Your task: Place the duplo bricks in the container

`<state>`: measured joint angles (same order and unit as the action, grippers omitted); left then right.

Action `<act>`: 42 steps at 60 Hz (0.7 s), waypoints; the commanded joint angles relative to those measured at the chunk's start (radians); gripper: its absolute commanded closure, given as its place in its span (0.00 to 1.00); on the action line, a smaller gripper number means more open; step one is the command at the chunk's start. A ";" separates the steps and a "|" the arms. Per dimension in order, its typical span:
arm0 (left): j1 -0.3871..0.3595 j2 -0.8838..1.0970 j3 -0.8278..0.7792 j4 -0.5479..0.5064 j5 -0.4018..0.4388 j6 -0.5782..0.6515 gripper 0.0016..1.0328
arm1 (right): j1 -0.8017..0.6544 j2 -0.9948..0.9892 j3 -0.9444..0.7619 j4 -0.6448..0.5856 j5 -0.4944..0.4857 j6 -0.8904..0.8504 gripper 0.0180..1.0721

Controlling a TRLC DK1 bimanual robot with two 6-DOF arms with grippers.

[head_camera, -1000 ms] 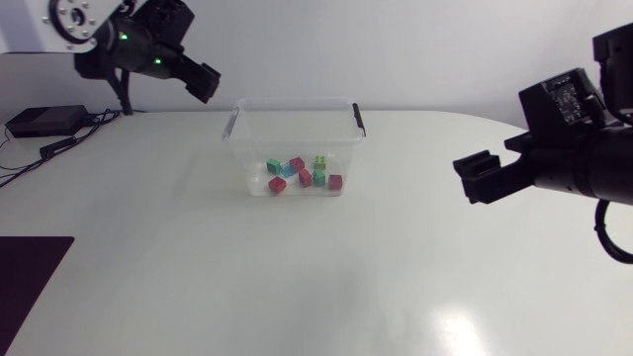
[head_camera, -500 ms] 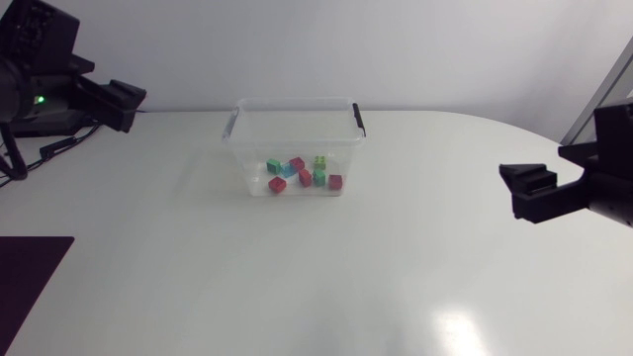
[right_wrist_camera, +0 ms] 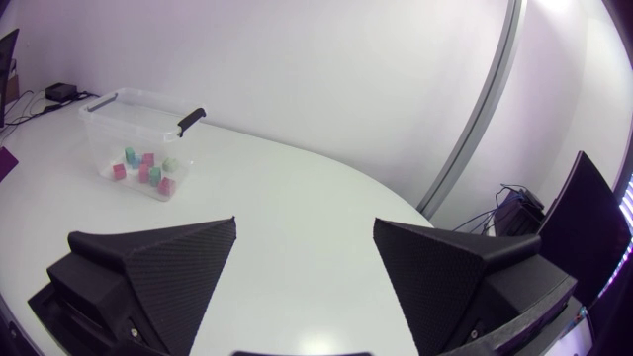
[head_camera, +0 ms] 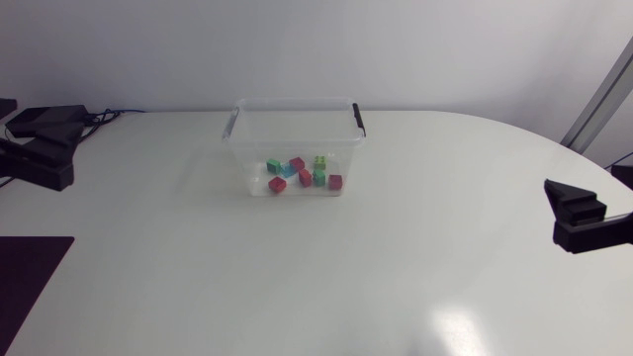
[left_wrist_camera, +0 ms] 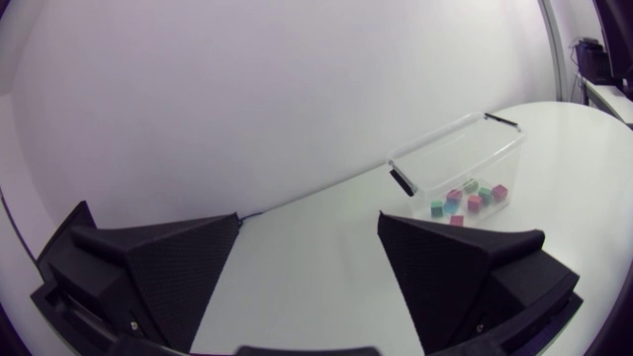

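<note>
A clear plastic container (head_camera: 293,142) with black handle clips stands at the table's back middle. Inside it lie several duplo bricks (head_camera: 302,173) in red, green and blue. My left gripper (head_camera: 42,164) is at the table's far left edge, well away from the container. My right gripper (head_camera: 574,216) is at the far right edge, also well away. In the left wrist view the left gripper (left_wrist_camera: 307,267) is open and empty, with the container (left_wrist_camera: 447,158) and bricks (left_wrist_camera: 467,200) far ahead. In the right wrist view the right gripper (right_wrist_camera: 305,272) is open and empty, with the container (right_wrist_camera: 134,99) far ahead.
A black box (head_camera: 45,119) with cables lies at the back left corner. A dark mat (head_camera: 25,277) covers the front left corner. White tabletop (head_camera: 326,267) stretches around the container.
Both arms have drawn back from the container to the table's sides. The left gripper moved from the back left to the left edge. The right gripper slid out to the right.
</note>
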<state>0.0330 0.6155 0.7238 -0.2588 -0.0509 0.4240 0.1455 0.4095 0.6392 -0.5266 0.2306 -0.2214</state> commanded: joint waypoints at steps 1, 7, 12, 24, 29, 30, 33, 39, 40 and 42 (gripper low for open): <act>0.024 -0.080 -0.066 0.015 0.000 -0.057 0.04 | -0.020 -0.035 -0.033 -0.010 0.004 -0.027 0.05; 0.022 -0.148 -0.110 0.003 0.000 -0.067 0.04 | -0.024 -0.078 -0.059 -0.012 0.004 -0.029 0.05; 0.024 -0.211 -0.146 -0.007 0.000 -0.090 0.04 | -0.030 -0.124 -0.090 -0.009 0.004 -0.029 0.05; 0.010 -0.353 -0.231 -0.007 0.002 -0.103 0.04 | -0.032 -0.205 -0.141 -0.003 0.004 -0.030 0.05; 0.013 -0.381 -0.253 -0.008 0.002 -0.106 0.04 | -0.034 -0.236 -0.167 0.002 0.004 -0.033 0.05; 0.015 -0.385 -0.256 -0.007 0.002 -0.106 0.04 | -0.034 -0.244 -0.173 0.004 0.006 -0.035 0.05; 0.018 -0.392 -0.264 -0.008 0.002 -0.108 0.04 | -0.035 -0.262 -0.187 0.008 0.006 -0.035 0.05; 0.022 -0.442 -0.293 -0.008 0.002 -0.110 0.04 | -0.037 -0.313 -0.217 0.011 0.006 -0.038 0.05; 0.022 -0.454 -0.299 -0.008 0.002 -0.110 0.04 | -0.037 -0.322 -0.222 0.011 0.006 -0.042 0.05; 0.021 -0.476 -0.311 -0.008 0.002 -0.111 0.04 | -0.038 -0.340 -0.231 0.013 0.006 -0.049 0.05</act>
<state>0.0498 0.1852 0.4553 -0.2665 -0.0505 0.3393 0.1154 0.1101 0.4435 -0.5243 0.2329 -0.2409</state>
